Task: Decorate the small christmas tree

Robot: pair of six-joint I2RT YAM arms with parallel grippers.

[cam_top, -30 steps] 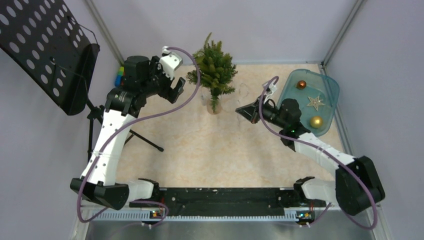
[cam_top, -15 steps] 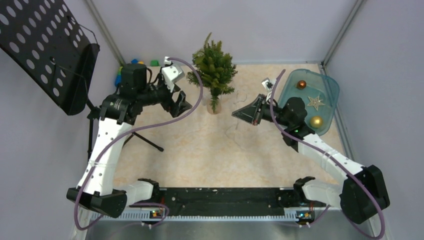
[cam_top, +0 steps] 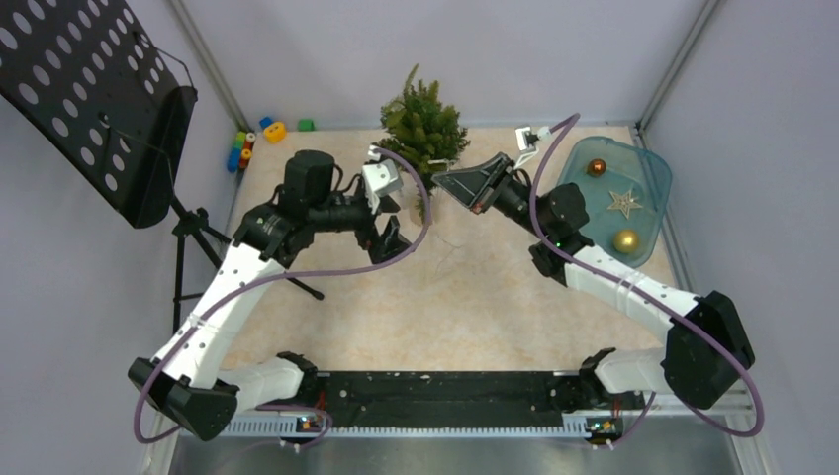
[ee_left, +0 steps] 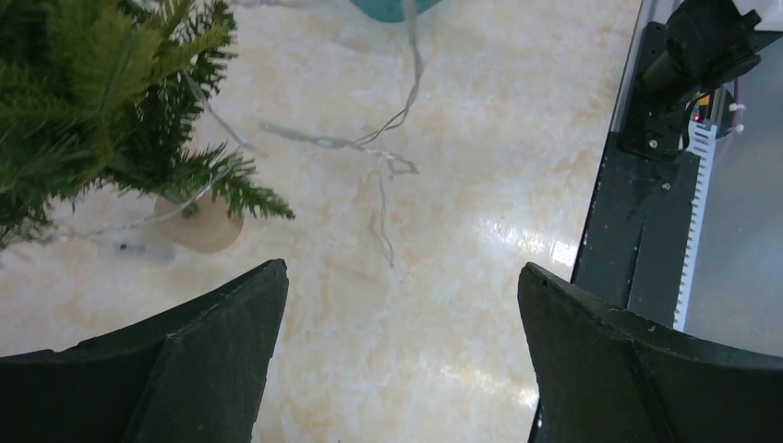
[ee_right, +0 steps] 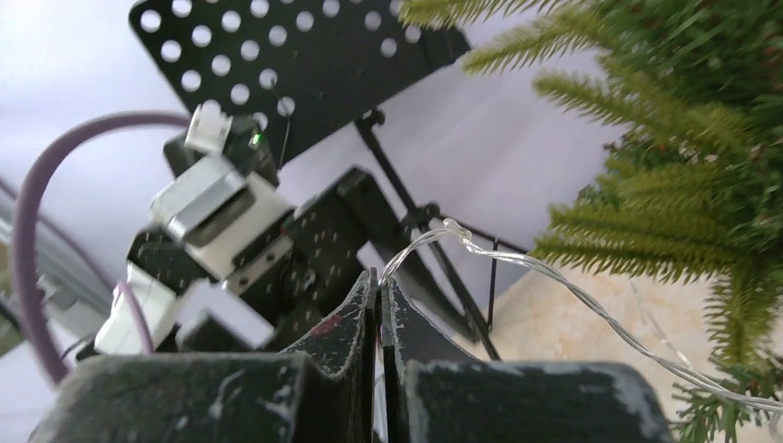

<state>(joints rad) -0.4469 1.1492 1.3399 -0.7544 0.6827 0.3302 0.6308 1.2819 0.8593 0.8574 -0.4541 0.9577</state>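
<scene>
Silvery wire light string (ee_right: 517,268) pinched tight in right gripper (ee_right: 379,277), held high beside upper branches of small christmas tree (cam_top: 423,124) (far centre of table (cam_top: 475,297)), evidently for draping. Left gripper (ee_left: 402,277) spread wide, empty, well above pale wooden base (ee_left: 198,226), likely standing by.

The small christmas tree (cam_top: 425,124) is dark green, the bin (cam_top: 648,173) teal, the tabletop (cam_top: 475,297) beige marbled.
</scene>
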